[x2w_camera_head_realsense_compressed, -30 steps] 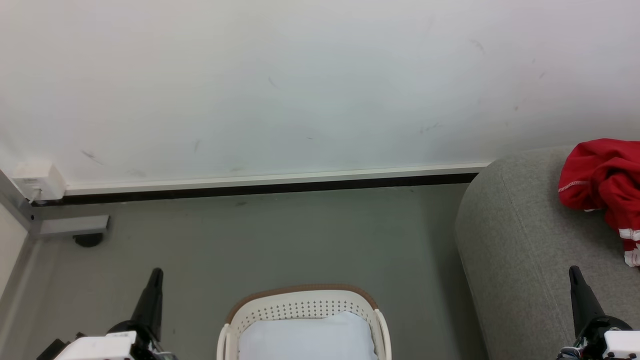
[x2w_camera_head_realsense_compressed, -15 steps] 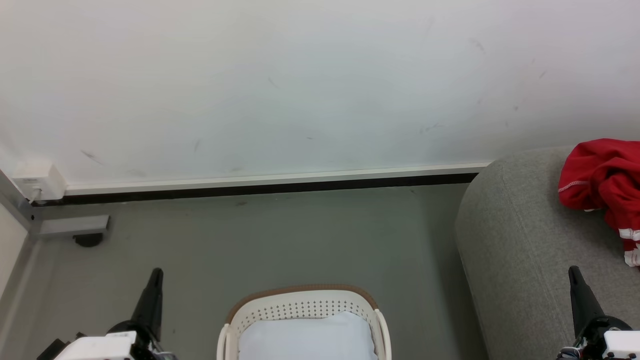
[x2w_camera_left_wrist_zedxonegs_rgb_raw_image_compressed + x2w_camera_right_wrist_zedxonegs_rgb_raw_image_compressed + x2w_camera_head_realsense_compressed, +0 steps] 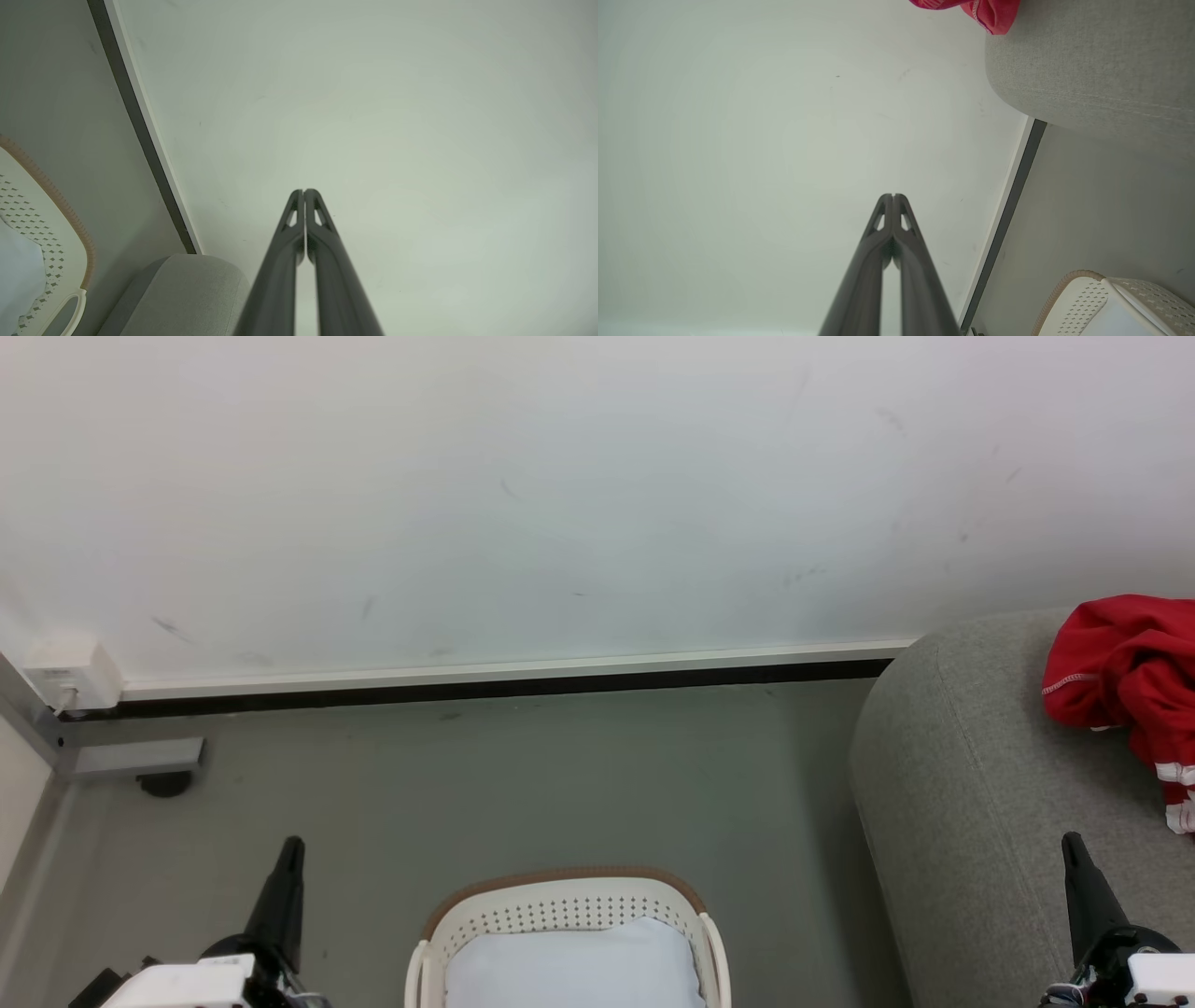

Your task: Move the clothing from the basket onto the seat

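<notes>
The red clothing (image 3: 1130, 677) with white bands lies crumpled on the grey seat (image 3: 971, 803) at the right edge of the head view; a red corner of the clothing (image 3: 992, 11) lies on the seat (image 3: 1092, 70). The cream basket (image 3: 568, 903) with a brown rim stands at bottom centre, holding a pale bluish-white cloth (image 3: 574, 966). My left gripper (image 3: 291, 847) is shut and empty left of the basket. My right gripper (image 3: 1072, 845) is shut and empty over the seat's front. Both pairs of fingertips touch: left gripper (image 3: 303, 191), right gripper (image 3: 893, 195).
A white wall (image 3: 560, 495) with a dark baseboard (image 3: 485, 689) runs behind the grey floor (image 3: 560, 784). A white box (image 3: 70, 674) and a grey bracket (image 3: 140, 756) sit in the left corner. The basket (image 3: 42, 233) and the seat (image 3: 187, 294) lie right of the left fingers.
</notes>
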